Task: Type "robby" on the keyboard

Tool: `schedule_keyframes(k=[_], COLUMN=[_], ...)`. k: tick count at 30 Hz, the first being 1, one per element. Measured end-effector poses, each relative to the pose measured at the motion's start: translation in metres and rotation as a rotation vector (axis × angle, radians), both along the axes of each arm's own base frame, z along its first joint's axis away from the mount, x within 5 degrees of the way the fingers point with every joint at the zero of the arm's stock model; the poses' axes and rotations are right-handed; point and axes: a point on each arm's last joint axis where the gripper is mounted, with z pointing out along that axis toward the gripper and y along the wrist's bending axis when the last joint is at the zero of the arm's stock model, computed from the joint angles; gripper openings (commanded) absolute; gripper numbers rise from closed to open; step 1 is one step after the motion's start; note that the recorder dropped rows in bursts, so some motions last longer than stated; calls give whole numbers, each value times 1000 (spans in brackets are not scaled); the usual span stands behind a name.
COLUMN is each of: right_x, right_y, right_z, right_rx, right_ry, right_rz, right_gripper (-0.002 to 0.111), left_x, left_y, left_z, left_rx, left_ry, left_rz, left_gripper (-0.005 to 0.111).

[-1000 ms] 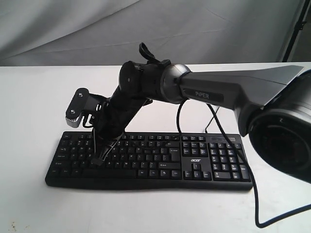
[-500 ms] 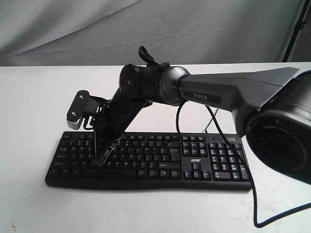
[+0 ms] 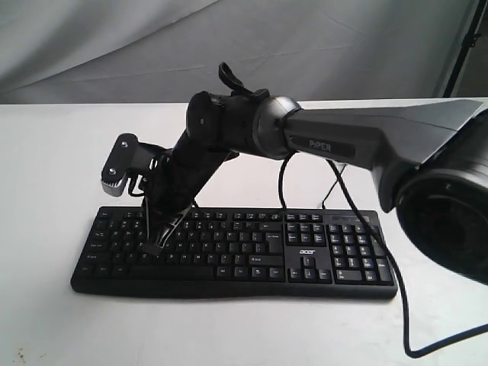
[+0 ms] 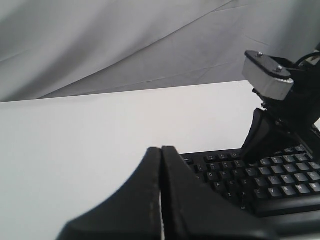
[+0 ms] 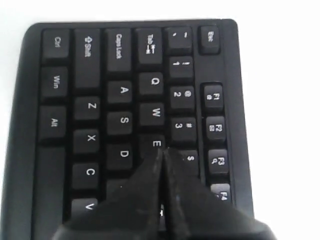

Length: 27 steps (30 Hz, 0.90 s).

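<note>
White tabletop [image 3: 46, 152] fills the scene under a grey draped cloth backdrop [image 3: 114, 46], and the black acer keyboard [image 3: 229, 252] lies flat along the near part of it, number pad toward the right arm's side. The right gripper [image 3: 155, 245] has its fingers pinched together on nothing, so that the two tips make one narrow point, which suits striking a single key without catching the ones beside it. The arm reaches across the middle and angles steeply down to the left letter block. In the right wrist view the point sits at the edge of the E key [image 5: 156, 144], over the spot where R should lie, hidden under the fingers. That looks like the first letter of the word, though I cannot tell if the key is pressed or only touched. The left gripper [image 4: 161, 150] is likewise pinched together and empty, held off the keyboard's left end, apparently kept out of the way.
</note>
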Motion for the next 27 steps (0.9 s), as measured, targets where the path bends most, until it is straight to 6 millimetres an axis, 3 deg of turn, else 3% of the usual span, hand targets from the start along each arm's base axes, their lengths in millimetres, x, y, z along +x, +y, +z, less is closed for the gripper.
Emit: schedule_keyframes(k=[2,5,10,18,27], right_x=[-1,-1,-6,-12,-10], right_y=[-2,-9,-41,-74,-78], right_z=[12,8,7,4,5], right_rx=[-4,-35,-60,-80,-68], right_ry=[-15,12,-6,-6,-17], right_rz=[4,-1,-57,-123,-141], right_gripper=[0,0,0,0,0], left_x=[0,0,0,0,0], left_y=[0,0,0,0,0], left_z=[0,0,0,0,0], left_rx=[0,0,0,0,0], left_ry=[0,0,0,0,0], left_rz=[0,0,0,0,0], left_gripper=[0,0,0,0,0])
